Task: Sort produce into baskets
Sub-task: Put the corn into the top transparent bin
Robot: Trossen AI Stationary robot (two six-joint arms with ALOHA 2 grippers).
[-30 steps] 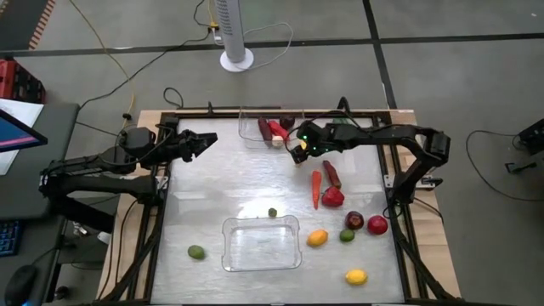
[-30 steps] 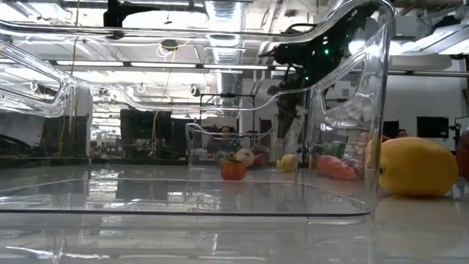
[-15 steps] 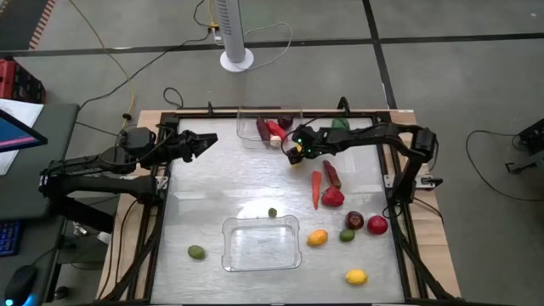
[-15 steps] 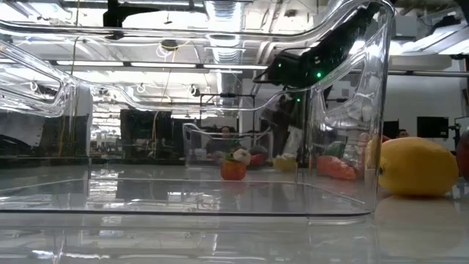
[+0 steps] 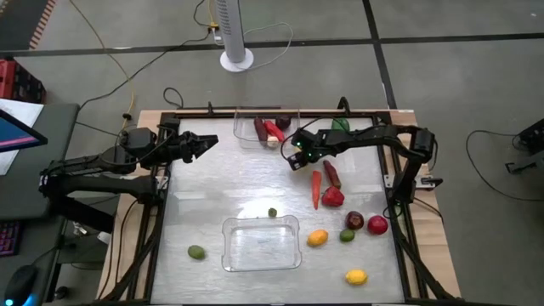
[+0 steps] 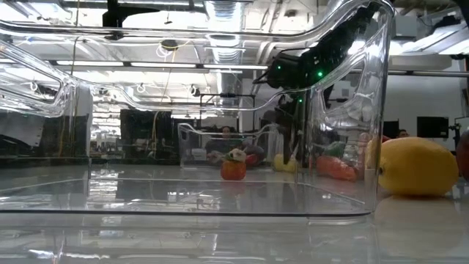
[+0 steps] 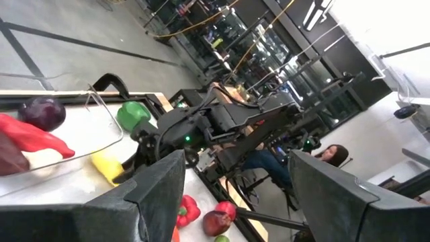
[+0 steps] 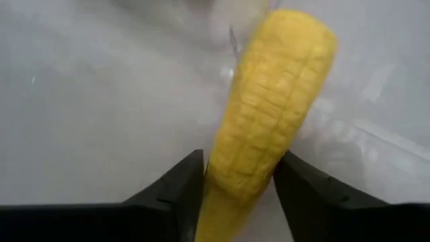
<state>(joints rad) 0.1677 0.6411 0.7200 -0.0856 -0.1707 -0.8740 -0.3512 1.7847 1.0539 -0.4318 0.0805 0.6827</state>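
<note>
A yellow corn cob (image 8: 269, 114) lies on the table by the near right corner of the far clear basket (image 5: 246, 134). That basket holds a maroon piece, a red piece and a pale one. My right gripper (image 5: 295, 158) is shut on the cob. My left gripper (image 5: 209, 140) hangs open over the far left of the table, with nothing between its fingers. The near basket (image 5: 260, 245) stands empty. A carrot (image 5: 316, 188), a dark red pod (image 5: 331, 173) and a red pepper (image 5: 332, 197) lie to the right. My right gripper pinches the corn cob between its two fingers (image 8: 181, 185), one on each long side (image 8: 222, 181) toward one end. The fingers slant down from the table's right. The cob sits low at the table (image 6: 283, 163), next to the far basket's wall.
A green pepper (image 5: 340, 125) sits at the far right. A small green ball (image 5: 272, 212), an orange piece (image 5: 317, 238), a lime (image 5: 347, 235), a maroon apple (image 5: 354, 220), a red one (image 5: 377, 225), a lemon (image 5: 356, 276) and a green piece (image 5: 196, 252) lie around the near basket.
My right arm has lowered, and its gripper has come down onto the corn cob beside the far basket. The far basket has slid a little toward the table's left edge.
</note>
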